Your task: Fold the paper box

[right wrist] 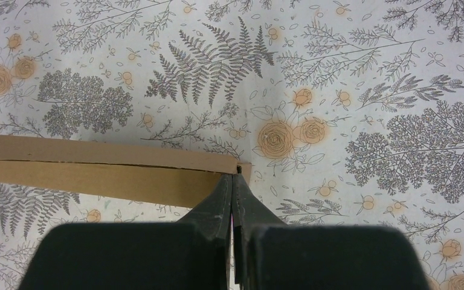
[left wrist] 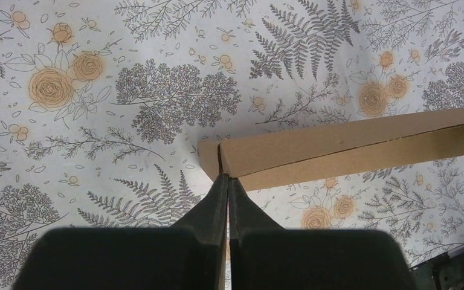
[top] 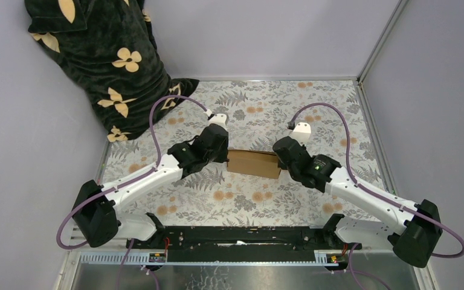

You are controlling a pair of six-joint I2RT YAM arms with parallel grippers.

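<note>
The paper box (top: 254, 163) is a plain brown, shallow, closed-looking cardboard box held up over the middle of the floral table between my two grippers. My left gripper (top: 220, 151) is at its left end. In the left wrist view its fingers (left wrist: 228, 179) are shut, tips touching the box's (left wrist: 338, 151) near left corner, where a dark slit separates an end flap. My right gripper (top: 282, 156) is at the right end. In the right wrist view it (right wrist: 234, 177) is shut, tips touching the box's (right wrist: 109, 172) right corner by a small protruding tab. Each pair of jaws pinches the thin cardboard at its end.
A black cloth with cream flowers (top: 106, 60) hangs at the back left and reaches onto the table. Grey walls close the back and sides. The floral table cover (top: 266, 109) spreads below the box. The arms' black base rail (top: 235, 235) runs along the near edge.
</note>
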